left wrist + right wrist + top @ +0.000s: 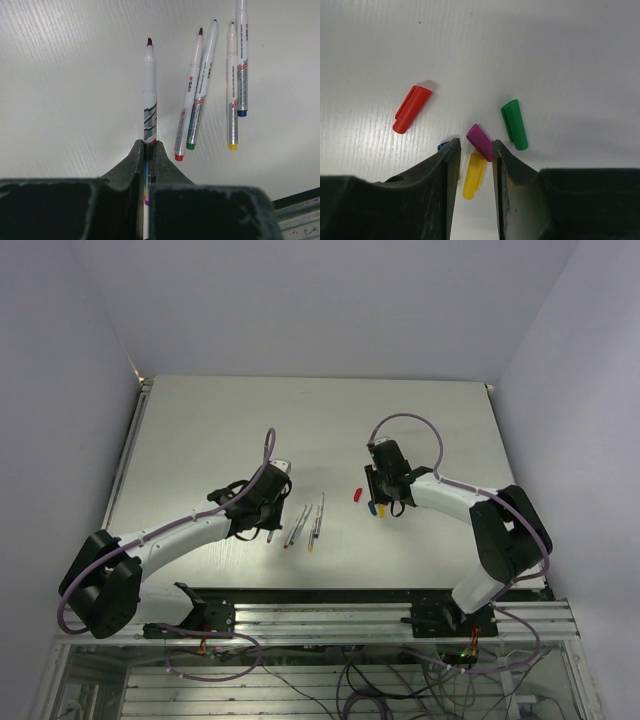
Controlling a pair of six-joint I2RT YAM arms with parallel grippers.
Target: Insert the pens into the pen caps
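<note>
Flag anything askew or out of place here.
Nothing damaged. One oddity: the magenta cap overlaps one end of the yellow cap between the open jaws of the right gripper, perhaps propped on it; the red cap and green cap lie apart.

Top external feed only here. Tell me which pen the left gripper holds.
Observer: The left gripper is shut on the magenta pen, with the bare tip pointing away from the wrist.
Operator: Now give me the matching cap's position.
Observer: The magenta cap sits inside the open right gripper and is not clamped.
Operator: List anything crowding it.
Observer: The yellow cap lies right beside it, also inside the gripper's opening. The blue cap is mostly hidden behind the gripper.
</note>
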